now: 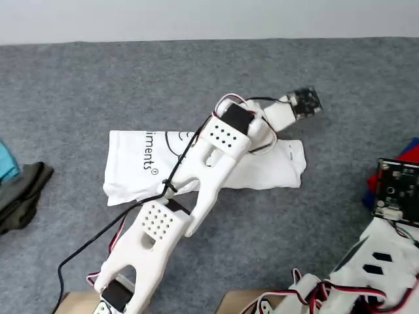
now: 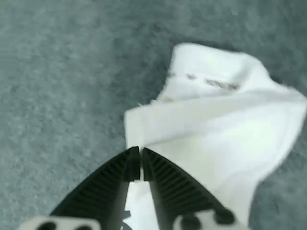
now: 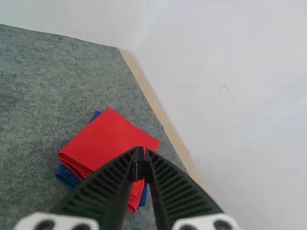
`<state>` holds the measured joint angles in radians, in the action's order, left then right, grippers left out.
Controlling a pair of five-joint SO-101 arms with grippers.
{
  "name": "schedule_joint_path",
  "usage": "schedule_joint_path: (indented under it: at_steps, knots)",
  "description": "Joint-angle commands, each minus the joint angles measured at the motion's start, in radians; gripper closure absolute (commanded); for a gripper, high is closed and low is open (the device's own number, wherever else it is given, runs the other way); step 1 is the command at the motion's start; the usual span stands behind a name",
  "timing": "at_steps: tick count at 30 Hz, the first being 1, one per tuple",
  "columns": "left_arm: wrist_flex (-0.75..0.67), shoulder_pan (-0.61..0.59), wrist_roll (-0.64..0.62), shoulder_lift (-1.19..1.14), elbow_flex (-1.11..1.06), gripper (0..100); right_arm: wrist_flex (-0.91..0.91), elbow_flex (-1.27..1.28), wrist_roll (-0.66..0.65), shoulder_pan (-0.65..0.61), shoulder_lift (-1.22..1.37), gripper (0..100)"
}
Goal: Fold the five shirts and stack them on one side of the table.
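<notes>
A white shirt (image 1: 141, 163) with dark print lies partly folded in the middle of the grey carpeted table (image 1: 78, 85). My left arm (image 1: 222, 140) stretches across it to its far right end. My left gripper (image 2: 139, 152) is shut, its tips at the edge of the white shirt (image 2: 216, 124); whether cloth is pinched I cannot tell. My right gripper (image 3: 139, 152) is shut with nothing in it, above a folded red shirt (image 3: 108, 139) that lies on a folded blue shirt (image 3: 64, 173). The right arm (image 1: 386, 261) stands at the near right.
The red and blue stack (image 1: 409, 154) sits at the table's right edge. A dark shirt (image 1: 23, 193) and a teal one (image 1: 6, 160) lie bunched at the left edge. A black cable (image 1: 91, 245) trails from the left arm.
</notes>
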<state>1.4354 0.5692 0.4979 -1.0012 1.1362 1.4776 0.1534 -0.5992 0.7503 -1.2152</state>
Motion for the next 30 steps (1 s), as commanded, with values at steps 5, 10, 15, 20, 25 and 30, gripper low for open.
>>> schedule_joint_path:
  at_steps: [5, 10, 15, 20, 25, 30]
  knots:
    - [-0.066, -0.068, -0.164, 0.015, -0.019, 83, -0.002, -0.008, -0.005, 0.007, 0.002, 99.0]
    - [-0.017, -0.078, -0.17, 0.038, 0.025, 83, -0.002, -0.008, -0.005, 0.007, 0.004, 99.0]
    - [0.16, -0.11, -0.224, 0.077, 0.174, 93, -0.002, -0.003, -0.005, 0.007, 0.005, 99.0]
    - [0.322, -0.13, -0.241, 0.058, 0.179, 99, 0.001, 0.034, -0.003, 0.007, 0.005, 99.0]
    - [0.322, -0.229, -0.315, 0.135, 0.122, 99, 0.013, 0.163, -0.003, -0.045, 0.007, 99.0]
    - [0.322, -0.338, -0.39, 0.391, -0.065, 99, 0.012, 0.255, 0.074, -0.183, 0.061, 99.0]
